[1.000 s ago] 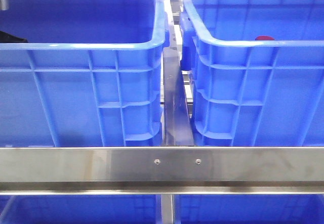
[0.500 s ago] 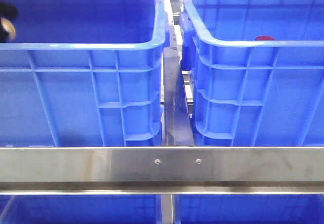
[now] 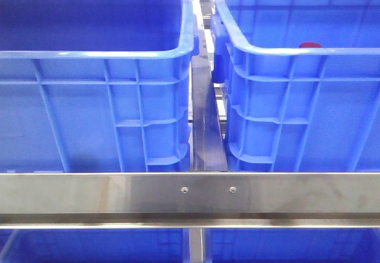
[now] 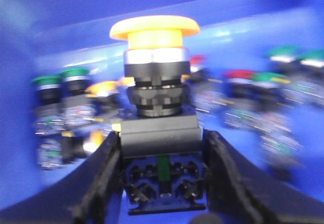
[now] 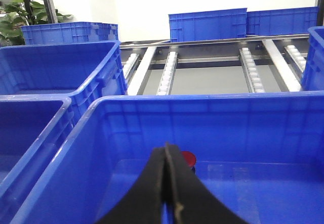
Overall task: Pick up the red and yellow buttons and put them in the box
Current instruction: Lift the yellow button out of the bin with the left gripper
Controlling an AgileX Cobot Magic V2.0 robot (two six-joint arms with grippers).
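Yellow button (image 4: 154,37) is pinched at its black base between the left gripper (image 4: 162,173) fingers, seen only in the left wrist view; it stands upright, long axis vertical, mushroom cap on top, contact block below. Blurred behind it, more buttons with green, red and yellow caps lie in a blue crate (image 4: 61,11). Front view shows neither arm, only two blue crates side by side: left crate (image 3: 95,97) and right crate (image 3: 297,97), with a red button (image 3: 310,45) peeking over the right rim. Right wrist view has that red button (image 5: 188,159) on the crate floor beyond the right gripper (image 5: 167,183), fingers pressed together, holding nothing.
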